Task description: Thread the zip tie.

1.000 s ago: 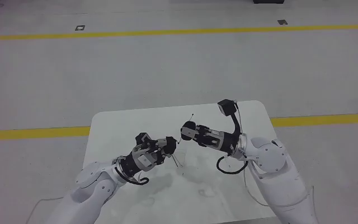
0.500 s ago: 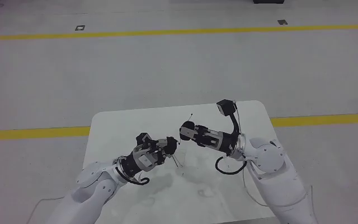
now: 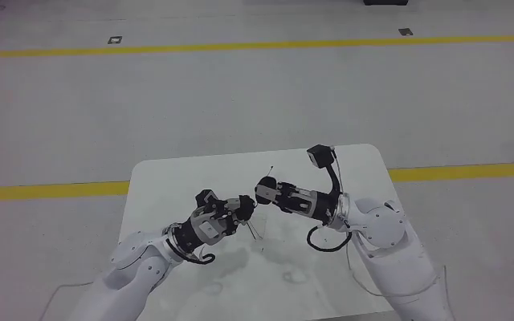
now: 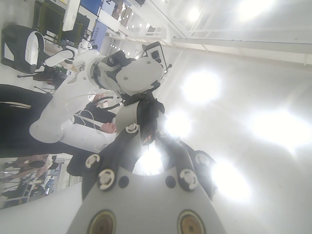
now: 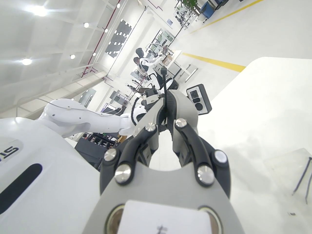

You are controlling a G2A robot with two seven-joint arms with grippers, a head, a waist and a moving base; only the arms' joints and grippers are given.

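Currently right gripper (image 5: pixel 165 105) is clamping the zip tie (image 5: pixel 165 81), probably light, springy and slippery, so gripping near its ends is looking best.

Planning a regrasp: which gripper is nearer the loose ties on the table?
Left. In the top view the left gripper is right beside the loose ties, nearly over them; the right gripper, shut on a zip tie, is beyond it toward the table's far edge.

We see white-shelled left arm (image 3: pixel 132 258), right arm (image 3: pixel 384 229); black wrist cable (image 3: pixel 323 239); grey right gripper (image 5: pixel 166 105), black links (image 5: pixel 195 138), silver screws (image 5: pixel 203 172).
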